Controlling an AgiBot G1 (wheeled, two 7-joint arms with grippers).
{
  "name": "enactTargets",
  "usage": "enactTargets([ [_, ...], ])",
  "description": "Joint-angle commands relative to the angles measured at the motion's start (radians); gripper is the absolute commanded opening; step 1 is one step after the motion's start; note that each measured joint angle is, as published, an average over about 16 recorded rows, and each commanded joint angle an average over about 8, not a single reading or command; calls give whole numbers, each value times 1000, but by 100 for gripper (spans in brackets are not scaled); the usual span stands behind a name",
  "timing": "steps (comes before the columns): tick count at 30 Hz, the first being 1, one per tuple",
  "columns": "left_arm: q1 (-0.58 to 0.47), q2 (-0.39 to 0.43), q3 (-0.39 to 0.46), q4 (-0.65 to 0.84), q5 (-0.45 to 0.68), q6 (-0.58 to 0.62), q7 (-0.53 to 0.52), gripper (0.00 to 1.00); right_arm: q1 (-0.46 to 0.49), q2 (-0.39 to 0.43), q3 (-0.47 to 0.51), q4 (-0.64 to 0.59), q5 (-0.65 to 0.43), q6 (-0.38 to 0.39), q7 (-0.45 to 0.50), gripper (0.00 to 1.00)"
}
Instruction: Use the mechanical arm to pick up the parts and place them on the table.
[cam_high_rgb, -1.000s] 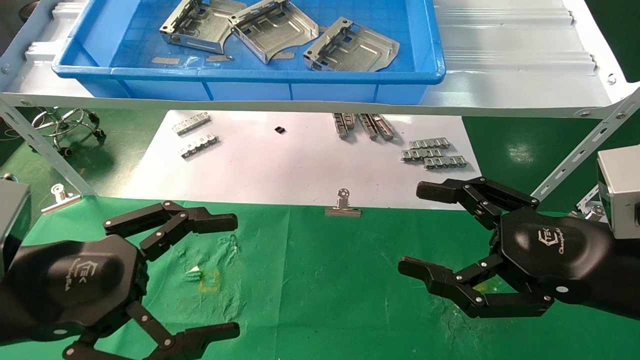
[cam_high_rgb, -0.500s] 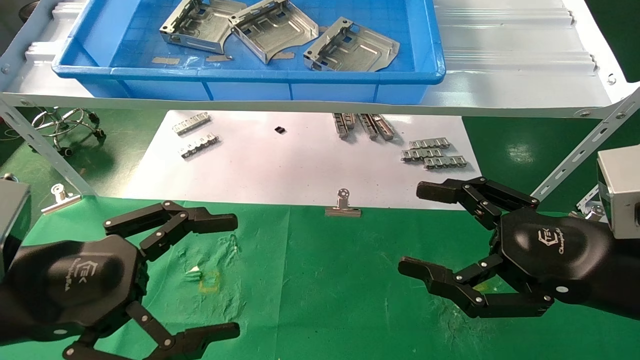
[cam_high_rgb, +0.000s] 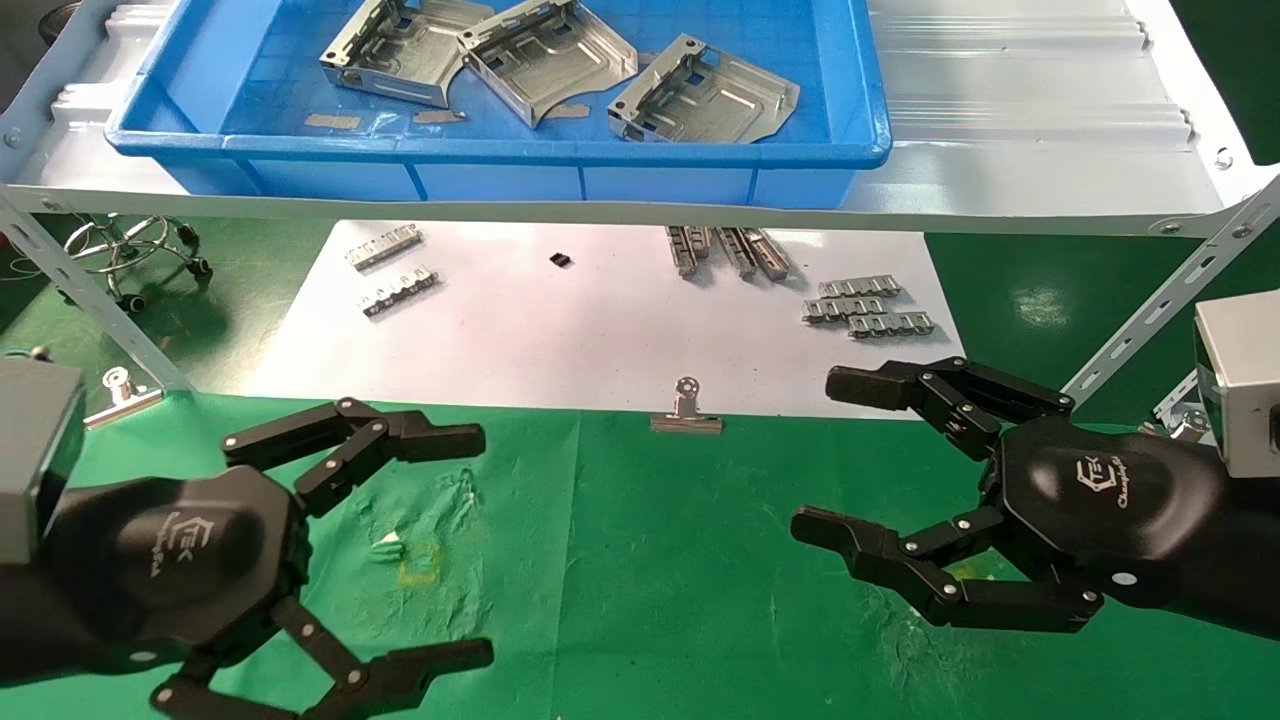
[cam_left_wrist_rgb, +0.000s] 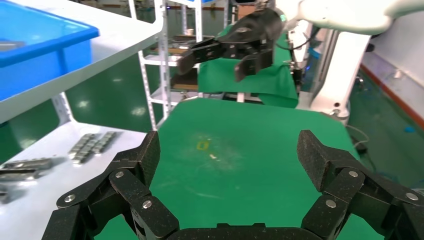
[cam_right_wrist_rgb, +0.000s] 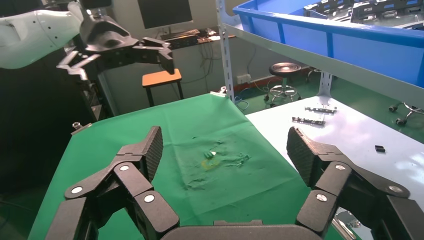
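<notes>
Three shiny grey stamped parts (cam_high_rgb: 400, 50) (cam_high_rgb: 548, 55) (cam_high_rgb: 705, 95) lie in the blue tray (cam_high_rgb: 500, 150) on the white shelf (cam_high_rgb: 1000, 130), at the far side. My left gripper (cam_high_rgb: 475, 548) is open and empty, high over the green table (cam_high_rgb: 650, 560) at the near left. My right gripper (cam_high_rgb: 822, 452) is open and empty at the near right, beside the white sheet's (cam_high_rgb: 560, 330) front corner. The left wrist view shows its own open gripper (cam_left_wrist_rgb: 230, 155) over bare cloth. The right wrist view shows its own open gripper (cam_right_wrist_rgb: 226, 150) likewise. Both grippers are far from the parts.
Narrow toothed metal strips (cam_high_rgb: 868, 305) (cam_high_rgb: 725, 250) (cam_high_rgb: 390, 270) and a small black piece (cam_high_rgb: 560, 260) lie on the white sheet under the shelf. Binder clips (cam_high_rgb: 686, 410) (cam_high_rgb: 120, 395) hold the sheet's front edge. Slanted shelf braces (cam_high_rgb: 1150, 310) (cam_high_rgb: 90, 300) stand at both sides.
My left gripper has shifted slightly to the right. My right gripper has stayed in place. Both stay open and the parts have not moved.
</notes>
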Motion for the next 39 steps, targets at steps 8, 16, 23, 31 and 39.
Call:
enactTargets([
  [8,-76,71,17,60,54,-44,32,100,0,0,0,0,0,0,0,0],
  [16,-233,184,55,171,127,-85,43,100,0,0,0,0,0,0,0,0],
  [23,-379,291,94,326,204,-130,57,100,0,0,0,0,0,0,0,0],
  [31,-530,410,133,547,283,-184,101,100,0,0,0,0,0,0,0,0],
  [39,-700,536,179,816,365,-222,172,100,0,0,0,0,0,0,0,0],
])
